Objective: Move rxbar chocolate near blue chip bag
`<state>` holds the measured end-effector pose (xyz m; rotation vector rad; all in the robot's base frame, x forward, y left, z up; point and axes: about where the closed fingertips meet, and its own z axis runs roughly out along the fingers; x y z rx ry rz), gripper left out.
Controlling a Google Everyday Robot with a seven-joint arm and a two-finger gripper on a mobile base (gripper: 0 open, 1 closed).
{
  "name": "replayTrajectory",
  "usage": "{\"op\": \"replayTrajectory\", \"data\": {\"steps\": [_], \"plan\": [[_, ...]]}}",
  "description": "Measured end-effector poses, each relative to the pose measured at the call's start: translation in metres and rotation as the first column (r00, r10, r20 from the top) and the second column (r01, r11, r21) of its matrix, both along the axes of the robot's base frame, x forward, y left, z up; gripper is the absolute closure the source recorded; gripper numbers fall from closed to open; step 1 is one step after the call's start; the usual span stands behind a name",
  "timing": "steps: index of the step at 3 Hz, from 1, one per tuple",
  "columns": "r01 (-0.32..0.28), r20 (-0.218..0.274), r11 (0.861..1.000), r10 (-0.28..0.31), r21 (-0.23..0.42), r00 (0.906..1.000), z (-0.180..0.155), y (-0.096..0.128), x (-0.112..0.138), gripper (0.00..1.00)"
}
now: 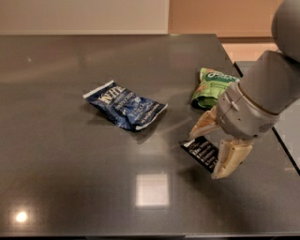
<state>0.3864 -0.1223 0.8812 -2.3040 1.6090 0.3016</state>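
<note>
A dark grey, glossy table (56, 164) fills nearly all I see, its far edge running straight under a pale cream wall panel (84, 14) on the left and a warm tan one (220, 16) on the right. A square light reflection (152, 190) shines on the near tabletop, and a small bright glint (21, 216) at the near left. My gripper (204, 154) hangs low over the table's near right part.

On table (70, 187), blue chip bag (125, 107) is lying centre-left. snack bag (213, 87) is sitting right of it, farther back. rxbar chocolate (201, 152) is held above the table front-right, in the closed gripper (205, 156).
</note>
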Motion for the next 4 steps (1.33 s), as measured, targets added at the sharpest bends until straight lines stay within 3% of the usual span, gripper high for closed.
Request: {"op": "replayTrajectory", "data": {"steps": [3,4], "plan": [[0.024,0.026,0.996,-0.026,0.086,0.9993,-0.004,0.079,0.073,1.0],[0.006,0.055,0.994,-0.012,0.108,0.9984,-0.01,0.097,0.09,0.82]]}}
